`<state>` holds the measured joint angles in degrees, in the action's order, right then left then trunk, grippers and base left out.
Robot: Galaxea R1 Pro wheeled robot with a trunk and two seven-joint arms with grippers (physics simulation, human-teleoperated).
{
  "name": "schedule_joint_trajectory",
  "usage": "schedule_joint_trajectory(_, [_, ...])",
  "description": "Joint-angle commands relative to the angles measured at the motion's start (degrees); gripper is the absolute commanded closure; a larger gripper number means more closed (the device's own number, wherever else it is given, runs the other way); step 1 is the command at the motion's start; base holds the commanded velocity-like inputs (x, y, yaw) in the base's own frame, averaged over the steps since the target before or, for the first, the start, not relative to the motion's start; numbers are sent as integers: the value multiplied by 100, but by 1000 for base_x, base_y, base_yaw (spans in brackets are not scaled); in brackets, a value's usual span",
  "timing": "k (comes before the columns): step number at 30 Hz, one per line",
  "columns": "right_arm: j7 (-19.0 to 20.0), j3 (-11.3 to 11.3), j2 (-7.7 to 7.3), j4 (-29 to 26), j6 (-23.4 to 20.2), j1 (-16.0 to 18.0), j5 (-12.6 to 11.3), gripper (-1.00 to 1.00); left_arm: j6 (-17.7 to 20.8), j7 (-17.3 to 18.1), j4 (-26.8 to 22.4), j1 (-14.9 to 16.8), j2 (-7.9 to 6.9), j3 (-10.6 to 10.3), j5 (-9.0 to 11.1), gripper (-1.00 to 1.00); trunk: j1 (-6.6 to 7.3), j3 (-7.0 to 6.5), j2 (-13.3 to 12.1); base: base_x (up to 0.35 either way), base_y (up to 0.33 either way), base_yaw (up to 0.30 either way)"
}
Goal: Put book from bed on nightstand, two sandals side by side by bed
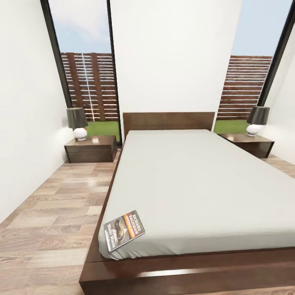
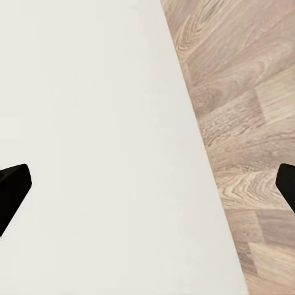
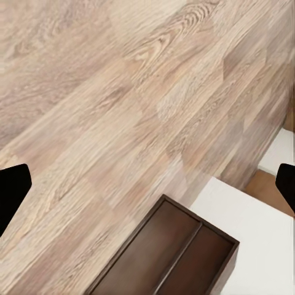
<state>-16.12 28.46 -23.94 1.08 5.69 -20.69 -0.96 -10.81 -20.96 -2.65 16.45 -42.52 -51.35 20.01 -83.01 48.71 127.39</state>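
The book (image 1: 124,230), a thin dark paperback with an orange band, lies flat on the near left corner of the bed (image 1: 196,180), close to the mattress edge. One nightstand (image 1: 91,149) stands left of the headboard, and a second nightstand (image 1: 250,143) stands to its right. The sandals are out of view. In the left wrist view my left gripper (image 2: 147,187) is open, its black fingertips (image 2: 13,192) wide apart over a white surface and wood floor. My right gripper (image 3: 147,187) is also open above the wood floor, holding nothing.
A dark-shaded lamp (image 1: 78,123) sits on the left nightstand and another lamp (image 1: 257,120) on the right one. Wood floor (image 1: 53,213) runs between the bed and the left wall. A dark brown wooden corner (image 3: 169,258) beside a white surface lies below the right gripper.
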Motion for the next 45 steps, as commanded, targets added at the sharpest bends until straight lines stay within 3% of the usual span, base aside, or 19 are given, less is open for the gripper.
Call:
schedule_joint_trajectory(1, [-3,13,-2,11,40,3,-10,-100,-10,-14,-5,0,-2,-50,53,-100,23,-14,-39,0,0,0])
schedule_joint_trajectory(14, [-50,221,-165,-68,45,3,-10,-100,-9,-14,31,-22,-2,-50,50,-100,309,-248,-561,0,0,0])
schedule_joint_trajectory(20, [-379,492,-256,-150,46,5,-10,-100,-15,-14,29,-152,2,-50,59,-100,441,-355,-801,0,0,0])
schedule_joint_trajectory(31, [-826,696,-381,-465,49,22,-32,-100,-12,-4,34,-236,7,-53,50,-100,682,-553,-1243,0,0,0])
schedule_joint_trajectory(38, [-856,1011,-375,-988,50,35,-221,-100,-10,23,32,-461,12,-51,50,-100,836,-679,-1523,0,0,0])
schedule_joint_trajectory(45, [-715,1178,-287,-1498,35,45,-362,-100,-9,32,30,-696,24,-48,54,-100,990,-804,-1804,0,0,0])
